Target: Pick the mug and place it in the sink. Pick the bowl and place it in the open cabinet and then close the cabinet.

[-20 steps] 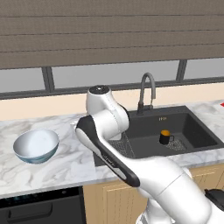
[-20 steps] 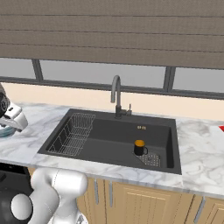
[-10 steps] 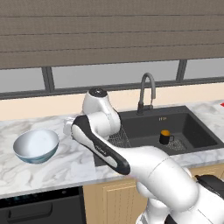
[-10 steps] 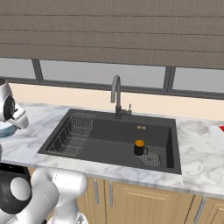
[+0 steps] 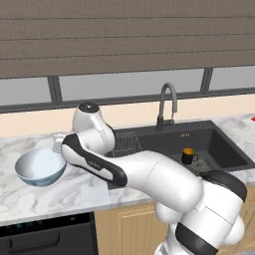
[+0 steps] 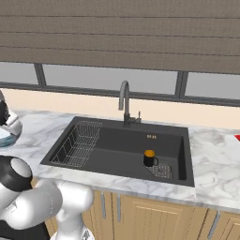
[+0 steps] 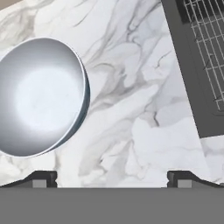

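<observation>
Hand view: wide-open, empty fingers [image 7: 113, 177] have swung closer to the bowl [image 7: 41, 96].

You will find no text, label, brand, number or sign that can be read on anything here. The small pale marks on the sink [image 6: 178, 145] wall, just behind the mug [image 6: 149, 158], may be lettering or fittings, but they are too small for you to tell. The bowl [image 7: 41, 96], up and to the left of the hand in its own view, carries no writing on the side you can see.
</observation>
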Robot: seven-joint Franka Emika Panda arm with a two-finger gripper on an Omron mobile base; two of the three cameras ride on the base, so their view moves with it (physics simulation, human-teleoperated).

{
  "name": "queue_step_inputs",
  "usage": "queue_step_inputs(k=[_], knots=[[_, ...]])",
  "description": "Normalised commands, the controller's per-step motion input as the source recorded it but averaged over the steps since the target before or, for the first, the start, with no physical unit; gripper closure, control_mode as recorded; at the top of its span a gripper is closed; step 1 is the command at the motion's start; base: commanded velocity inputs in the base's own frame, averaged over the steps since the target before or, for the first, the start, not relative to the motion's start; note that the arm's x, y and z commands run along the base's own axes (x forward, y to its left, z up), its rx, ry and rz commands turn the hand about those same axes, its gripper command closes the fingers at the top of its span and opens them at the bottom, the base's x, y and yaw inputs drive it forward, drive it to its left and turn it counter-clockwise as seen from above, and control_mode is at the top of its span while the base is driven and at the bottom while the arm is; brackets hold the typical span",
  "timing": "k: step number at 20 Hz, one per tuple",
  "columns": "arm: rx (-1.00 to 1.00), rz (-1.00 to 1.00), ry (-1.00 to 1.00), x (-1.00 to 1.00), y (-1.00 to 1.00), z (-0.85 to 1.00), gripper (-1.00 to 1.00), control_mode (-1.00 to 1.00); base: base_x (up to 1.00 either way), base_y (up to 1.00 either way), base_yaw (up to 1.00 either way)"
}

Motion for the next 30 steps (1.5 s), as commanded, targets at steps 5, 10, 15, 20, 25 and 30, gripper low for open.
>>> queue_step_inputs(k=[5, 10, 15, 20, 25, 30], knots=[[0.01, 0.00, 0.00, 0.23, 0.41, -0.29, -1.00, -1.00, 0.00, 0.00, 0.00], [0.02, 0.00, 0.00, 0.10, 0.13, -0.33, -1.00, -1.00, 0.00, 0.00, 0.00], [0.02, 0.00, 0.00, 0.10, 0.00, -0.25, -1.00, -1.00, 0.00, 0.00, 0.00], [0.03, 0.00, 0.00, 0.10, 0.00, -0.27, -1.00, -1.00, 0.00, 0.00, 0.00], [0.02, 0.00, 0.00, 0.16, 0.01, -0.21, -1.00, -1.00, 0.00, 0.00, 0.00], [0.00, 0.00, 0.00, 0.20, 0.06, -0.05, -1.00, -1.00, 0.00, 0.00, 0.00]])
